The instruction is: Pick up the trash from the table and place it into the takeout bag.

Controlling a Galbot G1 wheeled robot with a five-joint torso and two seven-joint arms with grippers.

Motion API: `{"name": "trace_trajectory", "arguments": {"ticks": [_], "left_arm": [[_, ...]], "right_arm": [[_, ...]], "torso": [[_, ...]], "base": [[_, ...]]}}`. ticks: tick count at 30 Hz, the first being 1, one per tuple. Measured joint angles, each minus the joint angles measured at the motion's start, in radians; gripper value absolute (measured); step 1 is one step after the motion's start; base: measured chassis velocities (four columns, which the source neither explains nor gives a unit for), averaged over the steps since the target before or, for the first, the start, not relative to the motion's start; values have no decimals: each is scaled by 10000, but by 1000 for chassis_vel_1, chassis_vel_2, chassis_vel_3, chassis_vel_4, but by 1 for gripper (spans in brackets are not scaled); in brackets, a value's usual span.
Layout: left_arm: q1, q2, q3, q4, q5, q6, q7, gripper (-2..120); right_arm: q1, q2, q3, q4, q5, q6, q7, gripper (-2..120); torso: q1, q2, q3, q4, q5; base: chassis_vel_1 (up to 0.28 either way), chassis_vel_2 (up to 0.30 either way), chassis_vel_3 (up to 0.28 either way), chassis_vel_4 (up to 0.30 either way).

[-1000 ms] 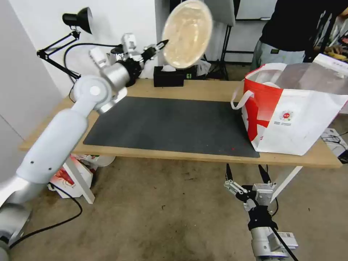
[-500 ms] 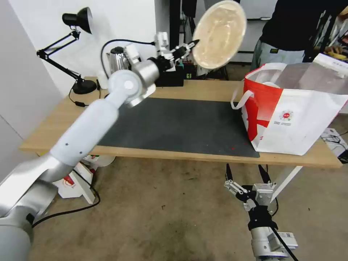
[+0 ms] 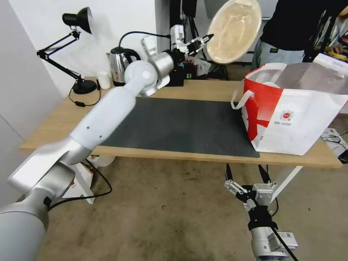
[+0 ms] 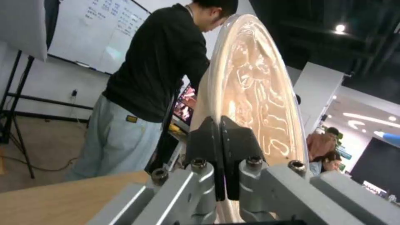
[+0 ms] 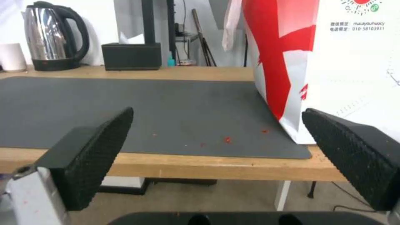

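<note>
1. The beige paper-pulp bowl (image 3: pixel 234 30) is held aloft on edge, pinched at its rim by the left gripper (image 3: pixel 207 38), above the table's (image 3: pixel 203 90) far side, left of the takeout bag (image 3: pixel 290 108).
2. The bag is stood at the table's right end.
3. The right gripper (image 3: pixel 232 185) is hung below the table's near edge, fingers (image 5: pixel 89 156) spread wide.

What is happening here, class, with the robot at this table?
The left end effector is shut on the rim of the beige bowl, holding it tilted on edge in the air, above the table and beside the open takeout bag. The right end effector hangs open below the table's front edge, idle.
</note>
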Motion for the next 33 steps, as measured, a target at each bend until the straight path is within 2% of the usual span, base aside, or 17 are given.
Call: {"name": "trace_trajectory", "arguments": {"ticks": [3,5,7,12,14,16,17,20,21,25,29,33], "left_arm": [[-279,-441,267,645,161,-9,173,0],[-309,-483,306,713,179,-11,197,0],[-528,-775,610,1216,268,-92,283,0],[-632,-923,772,1456,278,-162,301,0],[-811,-1162,955,1797,308,-203,358,0],[-1089,-1626,1212,2512,421,-308,350,0],[-1089,-1626,1212,2512,421,-308,350,0],[-1483,-2758,1493,4087,851,-407,291,0],[-1483,-2758,1493,4087,851,-407,291,0],[-1717,-3327,1739,4907,986,-398,289,0],[-1872,-3527,2077,5301,1010,-399,242,0],[-1981,-3542,2458,5364,949,-399,227,0]], "right_arm": [[0,0,0,0,1,0,0,100],[0,0,0,0,0,0,0,100],[0,0,0,0,0,0,0,100],[0,0,0,0,0,0,0,100],[1,0,0,0,0,0,0,100],[0,0,0,0,0,0,0,100],[0,0,0,0,0,0,0,100],[1,0,0,0,0,0,0,100],[1,0,0,0,0,0,0,100],[1,0,0,0,1,0,0,100],[0,0,0,0,0,0,0,100],[0,0,0,0,0,0,0,100]], "torso": [[1,0,1,-3,1],[0,0,1,-3,1],[0,0,0,0,0],[0,0,1,1,-1],[0,0,0,0,-1],[0,0,0,2,-1],[0,0,0,2,-1],[0,0,-1,0,0],[0,0,-1,0,0],[0,0,-1,-1,0],[0,2,-1,0,-2],[0,2,-1,1,-1]], "base": [[0,0,0,0],[0,0,0,0],[0,0,0,0],[0,0,0,0],[0,0,0,0],[0,0,0,0],[0,0,0,0],[0,0,0,0],[0,0,0,0],[0,0,0,0],[0,0,0,0],[0,0,0,0]]}}
